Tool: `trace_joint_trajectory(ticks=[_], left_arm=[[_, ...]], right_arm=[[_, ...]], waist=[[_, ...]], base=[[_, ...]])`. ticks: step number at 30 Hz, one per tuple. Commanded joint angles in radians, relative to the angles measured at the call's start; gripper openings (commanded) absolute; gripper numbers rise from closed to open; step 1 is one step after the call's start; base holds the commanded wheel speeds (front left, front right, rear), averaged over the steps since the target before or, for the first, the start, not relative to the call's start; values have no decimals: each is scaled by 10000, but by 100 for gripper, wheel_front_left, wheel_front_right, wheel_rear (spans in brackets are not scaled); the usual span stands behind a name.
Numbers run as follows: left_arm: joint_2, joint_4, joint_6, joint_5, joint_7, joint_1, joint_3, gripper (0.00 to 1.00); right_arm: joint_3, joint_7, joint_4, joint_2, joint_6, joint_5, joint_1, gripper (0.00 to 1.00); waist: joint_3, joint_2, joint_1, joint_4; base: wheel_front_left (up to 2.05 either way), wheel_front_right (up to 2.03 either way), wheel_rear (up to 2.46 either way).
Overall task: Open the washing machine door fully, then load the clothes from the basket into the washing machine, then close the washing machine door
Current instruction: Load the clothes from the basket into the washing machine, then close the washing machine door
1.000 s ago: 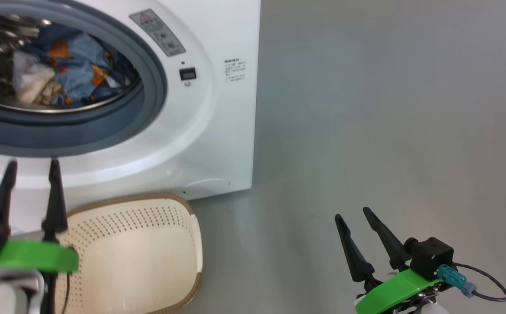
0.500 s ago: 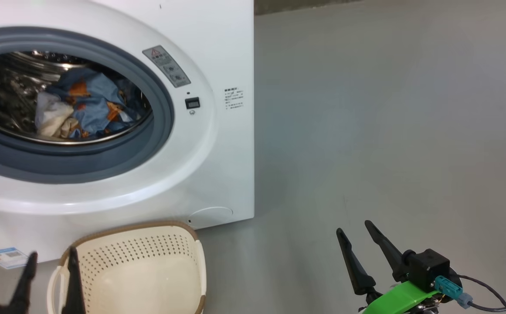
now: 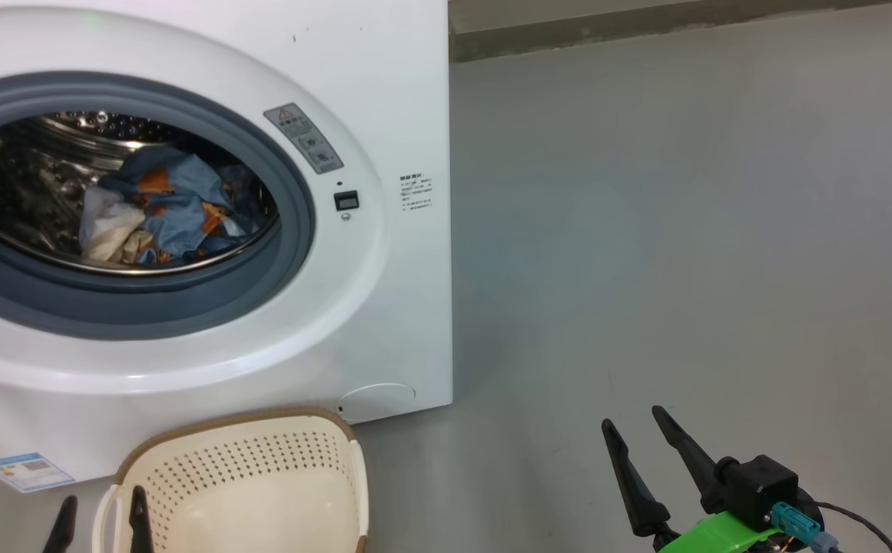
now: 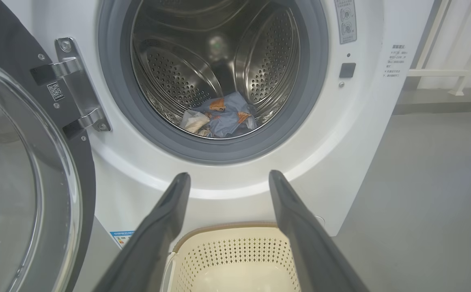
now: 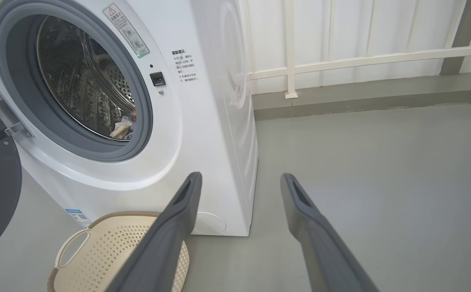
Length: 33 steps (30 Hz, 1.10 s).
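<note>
A big white front-loading washing machine stands on the grey floor. Its large round door, with a glossy black rim and a clear glass bowl, is swung wide open to the left on a metal hinge. At the bottom of the perforated steel drum lie the crumpled light-blue clothes, with orange prints and a bit of white lining.

On the floor just in front of the machine sits a small cream perforated plastic basket with a brown rim. A blue sticker shows low on the machine's front.

The left gripper hangs low over the basket's near-left side. Its 2 dark fingers are spread wide and grip nothing. The right gripper hovers over bare floor, well apart from the machine, with its 2 fingers just as wide and nothing between them.
</note>
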Motion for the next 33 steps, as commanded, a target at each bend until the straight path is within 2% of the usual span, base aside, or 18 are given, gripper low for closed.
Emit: trace_joint_trajectory(ticks=[1, 29, 33], left_arm=[[31, -164, -27, 103, -53, -96, 389, 100], [-448, 60, -345, 190, -53, -259, 708, 100], [-508, 48, -511, 43, -53, -288, 748, 100]], right_arm=[[211, -48, -263, 13, 17, -143, -70, 100], [236, -48, -299, 13, 17, -116, -274, 100], [244, -48, -265, 13, 17, -95, -302, 100]], waist=[[-40, 0, 0, -28], [130, 0, 0, 217], [154, 0, 0, 254]], base=[[0, 0, 0], [0, 0, 0], [0, 0, 0]])
